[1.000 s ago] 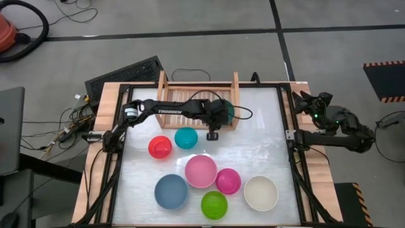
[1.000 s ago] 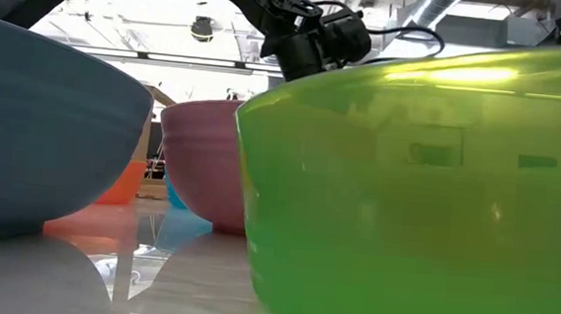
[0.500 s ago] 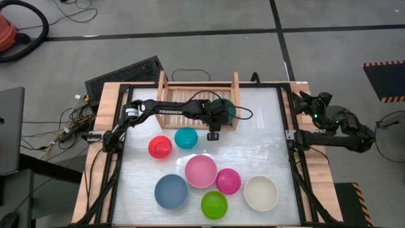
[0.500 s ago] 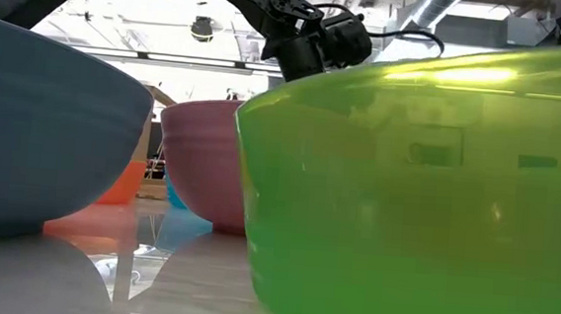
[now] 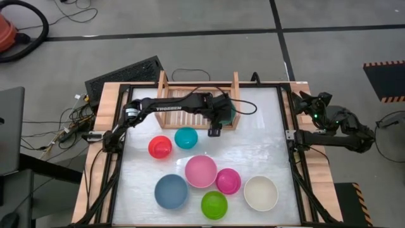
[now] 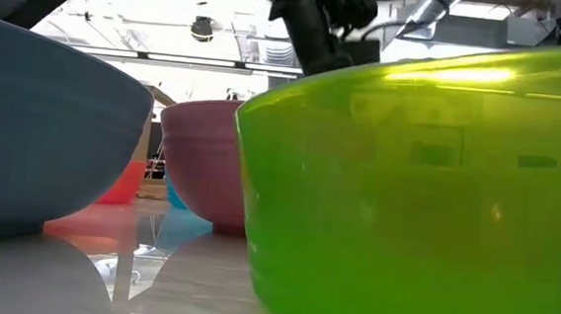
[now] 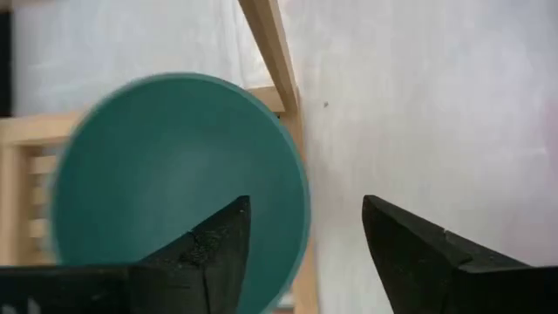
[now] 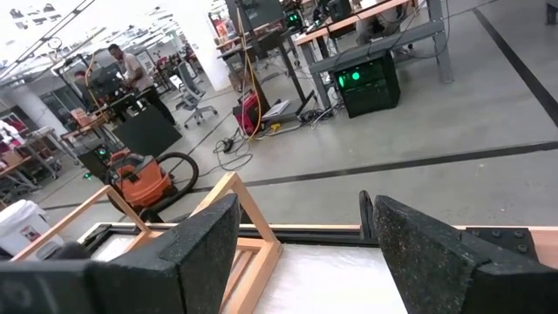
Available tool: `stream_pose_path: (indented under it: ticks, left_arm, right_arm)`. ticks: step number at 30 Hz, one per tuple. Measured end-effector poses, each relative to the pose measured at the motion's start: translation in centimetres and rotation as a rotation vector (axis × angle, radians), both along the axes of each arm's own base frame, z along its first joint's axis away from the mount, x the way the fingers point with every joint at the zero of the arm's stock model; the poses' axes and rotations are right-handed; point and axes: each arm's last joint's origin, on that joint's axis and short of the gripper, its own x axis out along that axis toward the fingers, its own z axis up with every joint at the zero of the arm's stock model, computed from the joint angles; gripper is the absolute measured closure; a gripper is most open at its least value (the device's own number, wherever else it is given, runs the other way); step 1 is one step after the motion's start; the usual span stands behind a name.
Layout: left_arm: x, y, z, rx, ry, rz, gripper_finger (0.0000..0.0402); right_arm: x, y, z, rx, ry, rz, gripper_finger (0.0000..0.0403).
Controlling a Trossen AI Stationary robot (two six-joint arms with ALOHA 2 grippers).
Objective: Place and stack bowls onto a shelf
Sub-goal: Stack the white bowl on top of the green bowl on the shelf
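- The left gripper [image 5: 223, 113] is hovering over the right end of the shelf [image 5: 166, 85], its fingers [image 7: 214, 253] standing apart with nothing between them.
- The dark green bowl [image 7: 174, 183] is sitting in that right end of the shelf, just under the parted fingers and free of them (in the left wrist view its rim is lying against the wooden side wall).
- The teal bowl [image 5: 186, 137] and the red-orange bowl [image 5: 160, 147] are resting side by side on the table [image 5: 266, 145], just in front of the shelf.
- The pink bowl [image 5: 201, 171] is sitting mid-table with the magenta bowl [image 5: 228, 181] touching its right side.
- The blue bowl [image 5: 171, 190], the lime green bowl [image 5: 214, 204] and the cream-white bowl [image 5: 261, 193] are lining the near edge.
- The right gripper [image 8: 301, 253] is waiting at the table's far right corner, its fingers spread wide and holding nothing.
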Motion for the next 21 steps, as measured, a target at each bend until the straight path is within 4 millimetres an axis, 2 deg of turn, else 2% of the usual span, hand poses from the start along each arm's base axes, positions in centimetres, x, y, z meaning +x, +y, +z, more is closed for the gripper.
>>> stream_pose_path:
  ticks: [5,9,12,14,21]
  left_arm:
    - [-1.3,-0.2,4.2,0.028,0.073,0.006,0.0193]
    - [-2.8,-1.4,7.6,-0.016,0.104,0.017,0.0193]
    - [-4.9,-3.2,9.4,-0.087,0.115,0.024,0.0193]
    - [-6.6,-4.4,11.3,-0.122,0.115,0.035,0.0193]
    - [-11.9,-8.7,17.1,-0.111,0.014,0.079,0.0193]
  right_arm:
    - [0.0,0.0,0.0,0.0,0.002,0.0,0.011]
    - [0.0,0.0,0.0,0.007,-0.005,0.012,0.011]
    - [0.3,0.2,-0.1,0.033,-0.007,0.124,0.011]
    - [0.5,0.4,-0.3,0.05,0.02,0.23,0.011]
    - [2.5,0.9,-1.1,0.167,0.077,0.51,0.011]
